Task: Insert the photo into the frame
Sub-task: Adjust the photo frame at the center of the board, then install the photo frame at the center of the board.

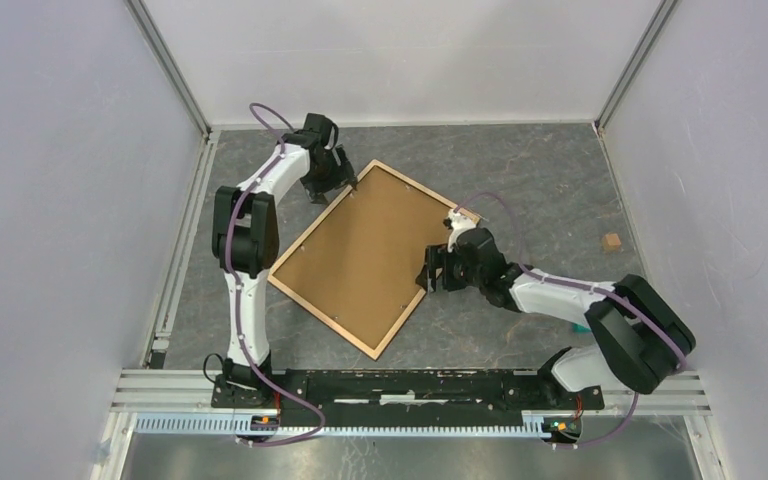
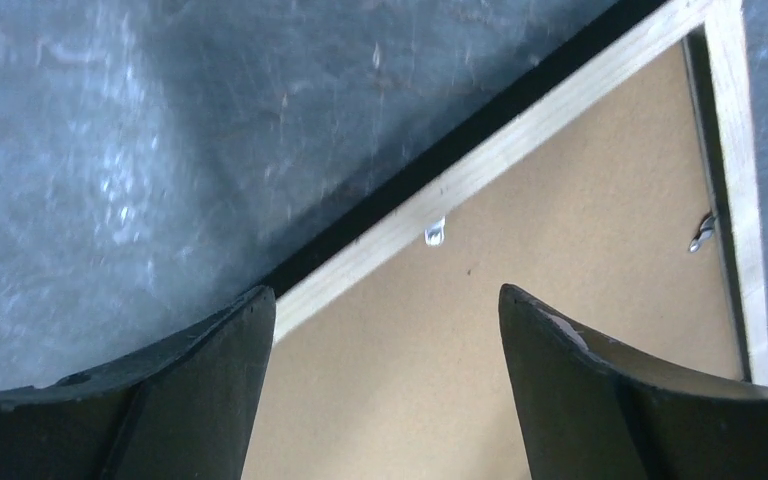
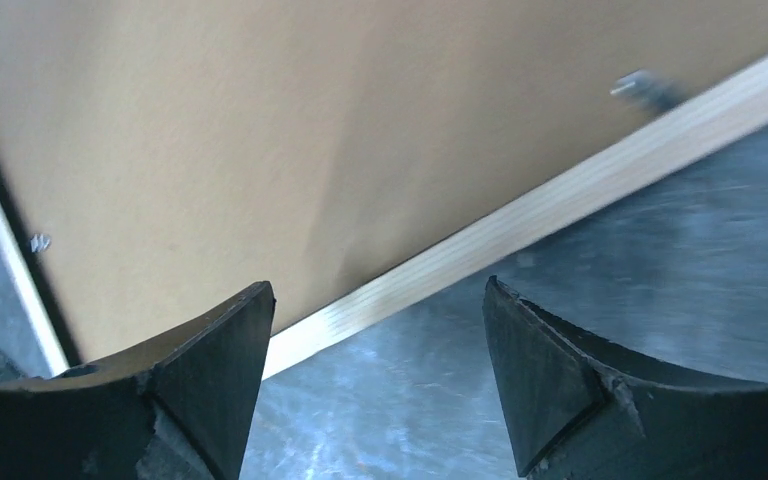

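From overhead, the frame (image 1: 322,318) lies flat on the grey table (image 1: 520,170), tan back side up and turned at a slant. The brown backing board (image 1: 365,250) fills its opening. The left gripper (image 1: 345,187) is at the far left corner of the frame, fingertips just off that corner. The right gripper (image 1: 432,268) is at the opposite long rail, pointing in over the board. Well off to the right gripper's outer side sits a small brown block (image 1: 612,241), alone on the table.

Now the left wrist view: the left gripper (image 2: 385,300) is spread wide with nothing between its fingers (image 2: 210,390). Just ahead of the fingertips the frame (image 2: 520,140) shows a pale wooden rail running diagonally, a black edge along its outer side. The backing board (image 2: 560,290) lies beneath and ahead of the gap. One metal tab (image 2: 435,233) sits straight ahead on the rail, and another (image 2: 702,233) is off to the right near the corner. Bare table (image 2: 110,150) lies beyond the left finger.

Right wrist view: the right gripper (image 3: 375,300) is spread wide too, holding nothing. The frame (image 3: 560,195) has a rail crossing just ahead of the fingertips, with the backing board (image 3: 260,130) beyond it. A blurred metal tab (image 3: 640,88) is up at the far right, and the table (image 3: 660,300) is under the right finger.
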